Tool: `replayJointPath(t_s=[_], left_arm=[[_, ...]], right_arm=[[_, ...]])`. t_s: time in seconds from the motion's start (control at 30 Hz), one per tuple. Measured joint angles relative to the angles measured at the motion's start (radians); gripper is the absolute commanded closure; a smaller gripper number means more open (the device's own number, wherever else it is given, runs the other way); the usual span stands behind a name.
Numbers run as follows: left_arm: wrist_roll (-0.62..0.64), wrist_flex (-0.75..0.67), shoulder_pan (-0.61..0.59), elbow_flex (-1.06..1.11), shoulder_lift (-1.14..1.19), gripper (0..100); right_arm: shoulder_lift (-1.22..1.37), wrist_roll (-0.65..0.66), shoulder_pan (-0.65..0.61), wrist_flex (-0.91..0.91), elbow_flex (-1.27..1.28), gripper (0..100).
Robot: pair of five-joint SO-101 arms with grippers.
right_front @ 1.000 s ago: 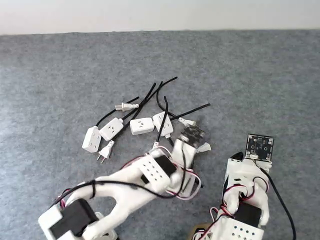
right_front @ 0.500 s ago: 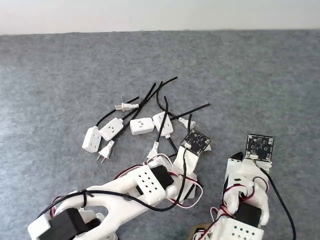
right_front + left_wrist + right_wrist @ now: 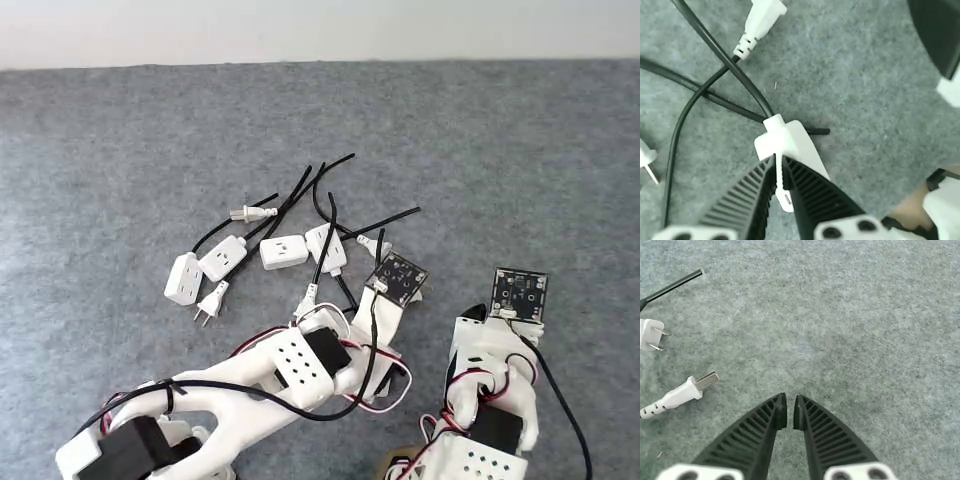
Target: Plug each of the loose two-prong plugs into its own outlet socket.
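Observation:
Several white outlet sockets (image 3: 284,251) lie in a row at the table's middle, black cords trailing from them. Loose two-prong plugs lie around them, one (image 3: 253,212) behind the row and one (image 3: 210,301) in front. The left arm's wrist (image 3: 398,277) sits just right of the sockets. My left gripper (image 3: 778,162) is shut over a white outlet socket down on the carpet, its black cord running away. A plug (image 3: 761,20) lies farther off. My right gripper (image 3: 788,412) is slightly open and empty above bare carpet, with two plugs (image 3: 682,390) (image 3: 650,334) off to one side.
Black cords (image 3: 325,195) cross each other behind and between the sockets. The grey carpet (image 3: 520,160) spreads open to the right and far side. The right arm (image 3: 495,360) stands at the near right, close beside the left arm's wrist.
The left arm's body has dropped back toward the near left and its wrist has turned, showing the camera board. In the last half second it edged slightly right. The right arm kept still.

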Motion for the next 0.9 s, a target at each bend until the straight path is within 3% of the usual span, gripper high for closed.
replayJointPath(t_s=[0.3, 0.47, 0.73, 0.9], left_arm=[[0.0, 0.0, 0.057, -0.018, 0.0, 98], [0.006, -0.081, 0.08, 0.008, 0.041, 98], [0.08, -0.077, 0.077, -0.037, 0.094, 98], [0.081, -0.018, 0.075, -0.034, -0.012, 98]], right_arm=[[0.0, 0.0, 0.0, 0.0, 0.0, 95.6], [0.0, 0.0, 0.0, 0.0, 0.0, 95.6], [0.0, 0.0, 0.0, 0.0, 0.0, 95.6], [0.0, 0.0, 0.0, 0.0, 0.0, 95.6]])
